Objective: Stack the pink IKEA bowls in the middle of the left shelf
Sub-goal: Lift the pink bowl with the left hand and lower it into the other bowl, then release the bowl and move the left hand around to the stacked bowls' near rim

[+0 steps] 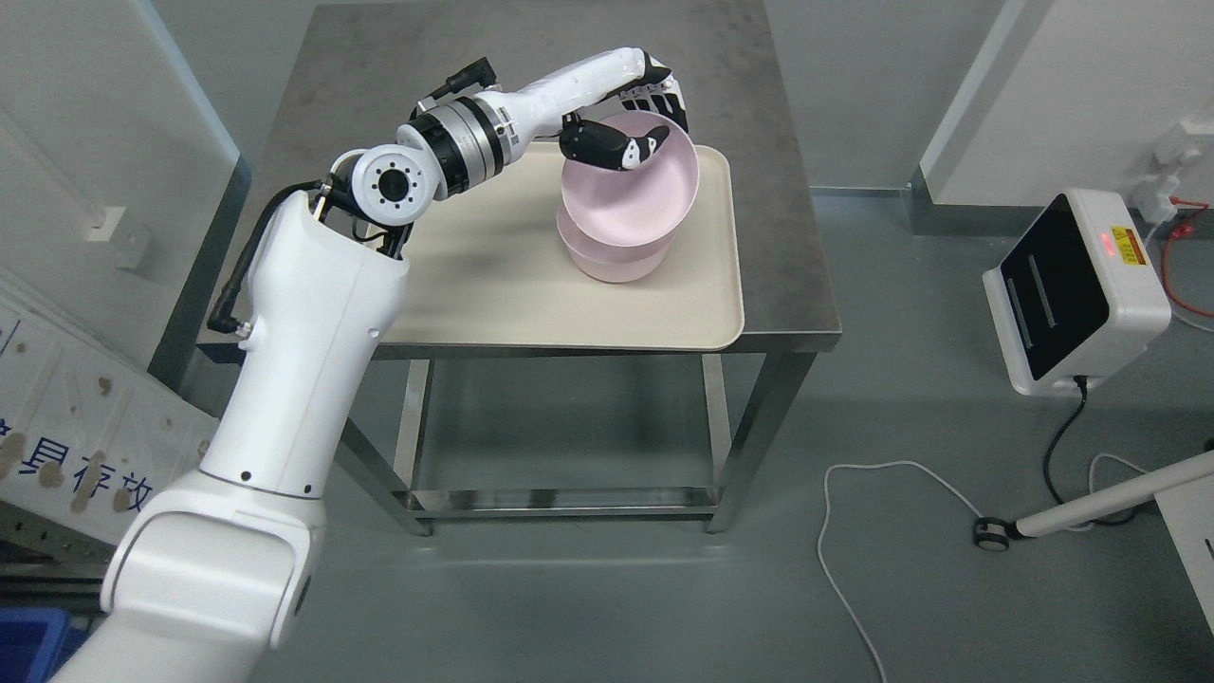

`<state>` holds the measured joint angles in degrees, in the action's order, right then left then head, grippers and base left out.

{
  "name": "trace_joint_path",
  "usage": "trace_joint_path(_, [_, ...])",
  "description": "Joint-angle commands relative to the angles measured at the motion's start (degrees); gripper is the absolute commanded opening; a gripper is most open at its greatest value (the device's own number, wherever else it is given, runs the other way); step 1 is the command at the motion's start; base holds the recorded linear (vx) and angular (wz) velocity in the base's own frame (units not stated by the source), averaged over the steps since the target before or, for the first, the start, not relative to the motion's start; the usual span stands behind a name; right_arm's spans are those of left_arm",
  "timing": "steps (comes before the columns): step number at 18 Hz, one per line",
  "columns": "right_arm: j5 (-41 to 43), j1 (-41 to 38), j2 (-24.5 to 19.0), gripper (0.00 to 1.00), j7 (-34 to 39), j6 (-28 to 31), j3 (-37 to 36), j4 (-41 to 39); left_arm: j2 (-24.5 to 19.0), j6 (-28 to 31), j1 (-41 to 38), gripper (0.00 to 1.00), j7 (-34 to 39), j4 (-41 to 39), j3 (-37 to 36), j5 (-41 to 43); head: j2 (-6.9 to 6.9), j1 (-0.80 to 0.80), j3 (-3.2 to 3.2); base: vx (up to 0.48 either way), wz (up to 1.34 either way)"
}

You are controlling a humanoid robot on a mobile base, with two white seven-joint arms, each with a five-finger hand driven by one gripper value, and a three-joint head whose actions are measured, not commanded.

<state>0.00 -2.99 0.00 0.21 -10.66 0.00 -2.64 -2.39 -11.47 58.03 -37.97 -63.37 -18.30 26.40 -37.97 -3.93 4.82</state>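
- The upper pink bowl (631, 194), tilted, sits in the lower pink bowl (612, 258) toward the far right corner of the cream tray (474, 294).
- My left hand (631, 119) clamps its far rim, thumb inside.
- The tray lies on the steel table (797, 285); no shelf shows, so I judge the shelving is still to do.

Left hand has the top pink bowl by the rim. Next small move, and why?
Probably ease the tilted upper bowl down and level: the left robot hand grips its far rim, and it sits only partly inside the lower bowl on the tray.
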Motion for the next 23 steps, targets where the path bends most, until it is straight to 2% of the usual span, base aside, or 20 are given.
trace_joint_path(1, [-0.44,0.00,1.00,1.00,-0.03,0.03,-0.62,0.00,1.39,-0.66,2.61,0.01,0.09,4.49,-5.25,1.81,0.00,0.00,0.00,0.000,0.00])
trace_joint_path(14, [-0.44,0.00,1.00,1.00,-0.03,0.03,-0.62,0.00,0.81,-1.19,2.87,0.01,-0.43,4.57,-0.94,3.92,0.01,0.00,0.00,0.000,0.00])
trace_joint_path(20, [-0.44,0.00,1.00,1.00,-0.03,0.03,-0.62,0.00,-2.44,-1.45,2.35,0.02,-0.78,4.93,-1.30,4.54,0.01,0.00,0.00,0.000,0.00])
trace_joint_path(21, [-0.44,0.00,1.00,1.00,-0.03,0.03,-0.62,0.00,-2.53,-1.63,1.83,0.05,-1.66,4.93,-1.12,4.45,0.01,0.00,0.00,0.000,0.00])
trace_joint_path(22, [-0.44,0.00,1.00,1.00,-0.03,0.03,-0.62,0.00,-2.27,-1.63,1.39,0.21,-1.75,4.93,-0.95,4.45,0.00,0.00,0.00,0.000,0.00])
trace_joint_path(23, [-0.44,0.00,1.00,1.00,0.05,0.03,-0.62,0.00,-1.75,-1.54,0.77,0.48,-1.49,4.84,-0.94,4.36,0.00,0.00,0.00,0.000,0.00])
